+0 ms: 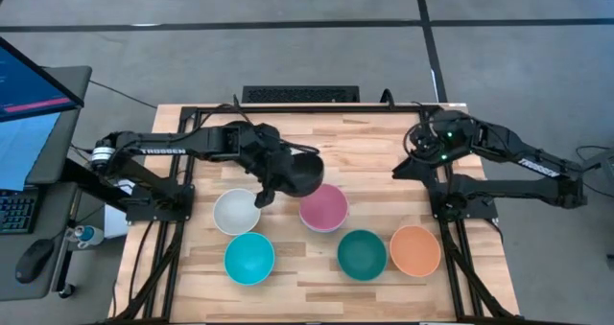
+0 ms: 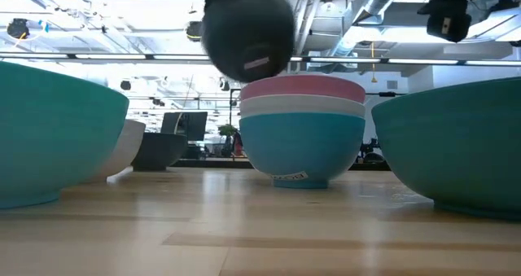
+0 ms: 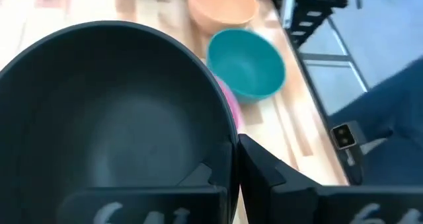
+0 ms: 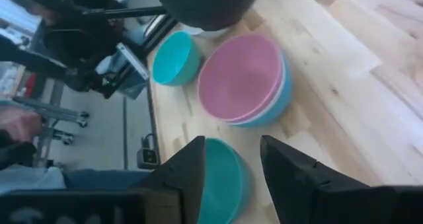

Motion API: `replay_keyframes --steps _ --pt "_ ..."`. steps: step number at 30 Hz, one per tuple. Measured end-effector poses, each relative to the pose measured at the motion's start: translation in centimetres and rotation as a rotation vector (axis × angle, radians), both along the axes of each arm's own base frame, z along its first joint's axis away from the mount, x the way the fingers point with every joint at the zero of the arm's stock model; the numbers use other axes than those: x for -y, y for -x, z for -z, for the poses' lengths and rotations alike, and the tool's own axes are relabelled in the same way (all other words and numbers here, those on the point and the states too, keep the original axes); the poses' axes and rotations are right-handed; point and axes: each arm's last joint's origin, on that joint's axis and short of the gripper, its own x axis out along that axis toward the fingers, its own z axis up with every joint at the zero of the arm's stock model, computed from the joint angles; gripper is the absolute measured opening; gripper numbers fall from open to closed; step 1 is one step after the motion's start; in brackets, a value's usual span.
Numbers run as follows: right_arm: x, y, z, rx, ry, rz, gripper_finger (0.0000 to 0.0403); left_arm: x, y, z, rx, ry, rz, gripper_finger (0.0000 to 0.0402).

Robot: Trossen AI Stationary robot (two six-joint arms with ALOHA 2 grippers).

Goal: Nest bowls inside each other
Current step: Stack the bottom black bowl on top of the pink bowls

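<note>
Looking straight down from the high view, you see the left gripper (image 1: 271,184) closed on the rim of a black bowl (image 1: 299,174), carried above the table (image 1: 365,143) just beside the pink bowl (image 1: 323,208). A white bowl (image 1: 236,211) sits near the gripper's other side, a cyan bowl (image 1: 249,258) in front of it, and a teal-green bowl (image 1: 362,254) and an orange bowl (image 1: 415,250) stand side by side toward the right. Your right gripper (image 1: 403,168) waits well apart, over the far right of the table.

From the low view, the black bowl (image 2: 248,30) hangs in the air, tilted, above a stack (image 2: 303,129): pink on top, white under it, cyan at the base.

From the left wrist view, the fingers (image 3: 264,174) pinch the black bowl's (image 3: 112,118) wall, one inside and one outside. The teal-green bowl (image 3: 246,64) and orange bowl (image 3: 221,6) lie beyond.

From the right wrist view, your right gripper's fingers (image 4: 291,168) stand parted with nothing between them, above the table behind the teal-green bowl (image 4: 221,178). The pink stack (image 4: 244,78) and a lone cyan bowl (image 4: 175,57) show farther off.
</note>
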Motion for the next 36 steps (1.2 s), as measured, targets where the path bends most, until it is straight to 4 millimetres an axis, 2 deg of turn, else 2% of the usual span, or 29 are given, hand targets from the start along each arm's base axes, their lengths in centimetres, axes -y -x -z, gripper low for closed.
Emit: replay_keyframes --steps 3,8,14,19,27,32,36 --pt "-0.1 0.4 0.5 0.002 0.018 -0.008 0.0157 0.3 -1.4 0.0 -0.062 -0.002 0.048 0.0" --pt "-0.1 1.3 1.0 0.006 0.037 0.026 0.0144 1.2 -3.9 1.5 -0.242 -0.041 0.082 0.0" --pt "-0.5 2.9 1.4 -0.023 0.05 0.06 0.0134 3.2 -6.4 0.3 -0.211 -0.165 0.077 0.0" --pt "-1.0 4.3 1.7 -0.053 0.076 0.047 0.0132 4.7 -7.3 0.3 -0.216 -0.206 0.031 0.0" --pt "-1.7 6.2 1.7 -0.03 0.085 0.049 0.0132 8.5 -9.5 2.9 -0.199 -0.289 -0.056 0.0" --pt "-2.0 6.8 1.7 -0.016 0.055 0.072 0.0132 10.4 -9.9 4.6 -0.237 -0.308 -0.088 0.0" --pt "-2.0 7.0 1.7 -0.02 0.038 0.085 0.0133 10.9 -9.9 4.7 -0.246 -0.292 -0.105 0.0"
